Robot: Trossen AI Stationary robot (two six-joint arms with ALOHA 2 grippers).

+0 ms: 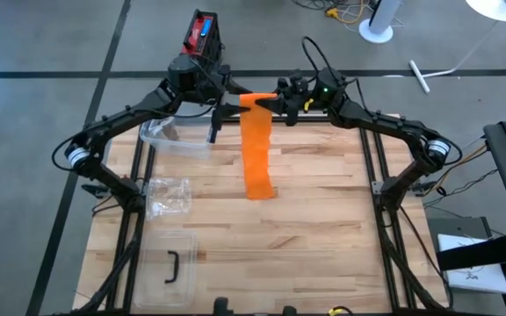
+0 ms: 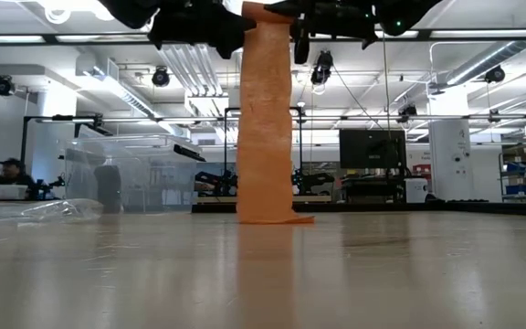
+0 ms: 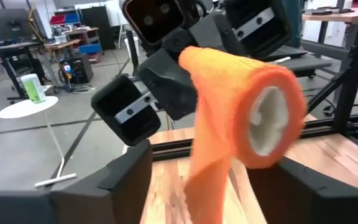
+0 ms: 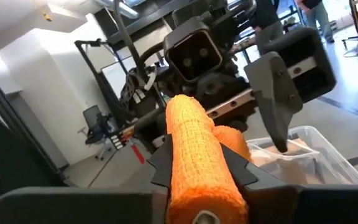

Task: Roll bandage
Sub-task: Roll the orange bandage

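In the low view both tools are cut off by the top edge. The bandage [image 2: 265,128] top runs out of view there. The plastic bag [image 1: 167,197] contents cannot be told.

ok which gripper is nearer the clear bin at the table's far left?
Left. The left gripper hangs open just past the clear bin, by its far right corner. The right gripper is farther right, shut on the orange bandage roll.

On the wooden table [image 1: 314,219], a clear plastic bin [image 1: 176,137] sits at ten o'clock. A crumpled clear bag [image 1: 167,197] lies at nine o'clock, and a clear lid with a dark handle [image 1: 170,266] at seven o'clock.
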